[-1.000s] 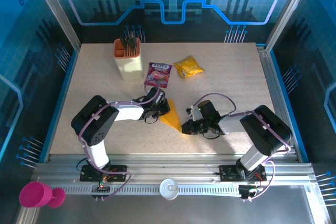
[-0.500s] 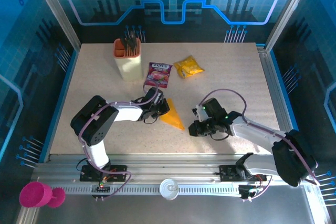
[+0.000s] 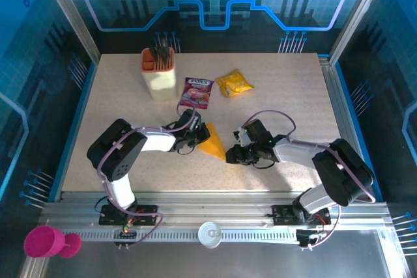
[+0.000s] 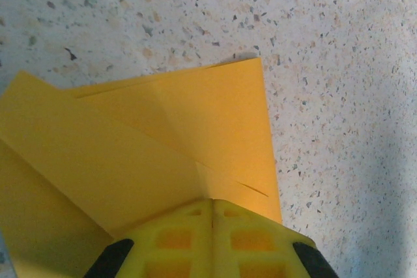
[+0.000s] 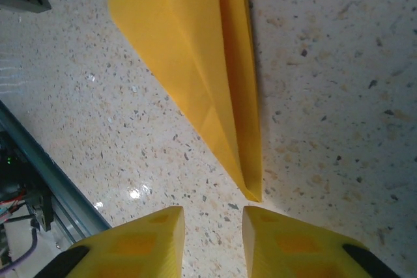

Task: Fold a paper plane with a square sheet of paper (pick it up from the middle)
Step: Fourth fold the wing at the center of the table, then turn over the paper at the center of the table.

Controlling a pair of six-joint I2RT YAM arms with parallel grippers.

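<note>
Back swings the right gripper [image 3: 229, 156] to the paper plane's [image 3: 214, 142] nose, mid-bench [image 3: 293, 89] toward the near edge, jaws slightly parted and empty, seemingly lining up, while the left gripper [image 4: 210, 203] clamps shut on the tail, anchoring it.

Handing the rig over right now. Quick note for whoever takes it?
Left hand: shut at the wide end of the orange paper; whether it pinches or presses is unclear.
Right hand: open, empty, just short of the paper's pointed tip.
Done: sheet folded into a narrow dart, lying on the table.
Left: probably final creases, then release.
</note>
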